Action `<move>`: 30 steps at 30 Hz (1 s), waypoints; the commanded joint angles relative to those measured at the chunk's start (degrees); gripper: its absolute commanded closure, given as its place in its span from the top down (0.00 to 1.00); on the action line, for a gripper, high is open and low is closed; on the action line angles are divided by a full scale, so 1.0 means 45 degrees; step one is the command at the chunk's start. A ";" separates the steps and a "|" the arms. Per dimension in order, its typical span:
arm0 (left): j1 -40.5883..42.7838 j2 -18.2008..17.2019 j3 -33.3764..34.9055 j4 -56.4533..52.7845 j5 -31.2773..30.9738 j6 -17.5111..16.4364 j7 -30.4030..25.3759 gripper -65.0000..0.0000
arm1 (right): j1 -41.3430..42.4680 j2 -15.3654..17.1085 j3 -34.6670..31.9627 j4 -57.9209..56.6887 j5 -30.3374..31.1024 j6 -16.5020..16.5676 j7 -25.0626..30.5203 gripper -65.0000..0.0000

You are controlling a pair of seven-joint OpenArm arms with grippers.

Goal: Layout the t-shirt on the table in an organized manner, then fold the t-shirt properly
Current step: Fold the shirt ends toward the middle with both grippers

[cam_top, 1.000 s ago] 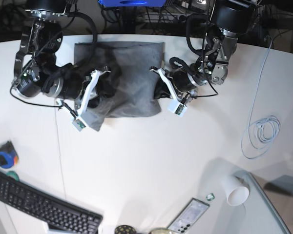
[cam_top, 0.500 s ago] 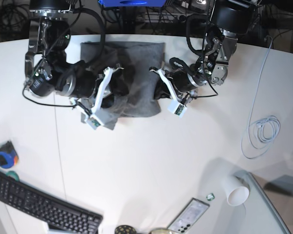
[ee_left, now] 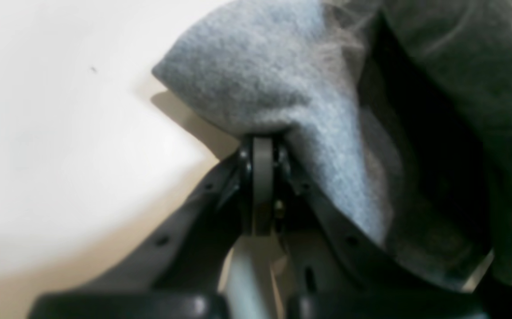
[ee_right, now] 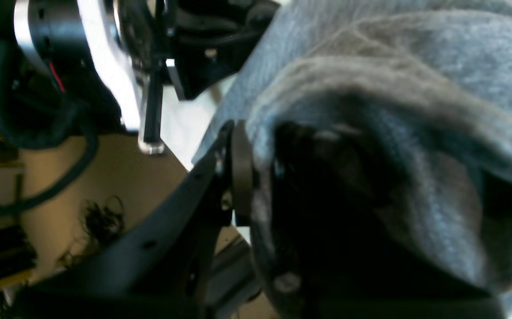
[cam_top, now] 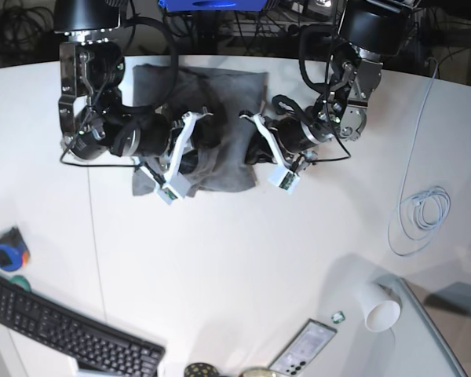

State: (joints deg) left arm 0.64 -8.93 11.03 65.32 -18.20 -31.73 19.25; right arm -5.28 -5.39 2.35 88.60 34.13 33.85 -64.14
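Observation:
The heather-grey t-shirt (cam_top: 228, 102) lies bunched at the far side of the white table (cam_top: 220, 259), between my two arms. In the base view my left gripper (cam_top: 253, 149) sits at the shirt's right edge. The left wrist view shows this gripper (ee_left: 262, 141) shut, with a fold of t-shirt (ee_left: 256, 84) pinched between its tips. My right gripper (cam_top: 198, 153) is over the shirt's left-middle part. In the right wrist view it (ee_right: 249, 146) is shut on t-shirt (ee_right: 371, 88) cloth that drapes over one finger and hides it.
A coiled white cable (cam_top: 420, 212) lies at the right. A paper cup (cam_top: 379, 308) and a grey glass-like panel (cam_top: 432, 330) are at the front right. A phone (cam_top: 302, 349), a black keyboard (cam_top: 63, 330) and a blue object (cam_top: 8, 251) lie along the front.
My right arm has moved rightward toward the shirt's middle, dragging the shirt's left side with it, so the shirt is narrower. The left arm has barely moved.

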 commanded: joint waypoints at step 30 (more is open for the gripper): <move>0.0882 -0.1562 0.1506 0.1299 -0.0166 0.1336 -0.0242 0.00 | 0.0675 -0.0082 -0.0044 -0.1315 0.0279 -0.0049 0.0646 0.39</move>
State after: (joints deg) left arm 5.04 -15.57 18.02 70.67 -18.68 -25.50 18.41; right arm -3.05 -5.39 2.35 81.67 34.09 33.61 -61.91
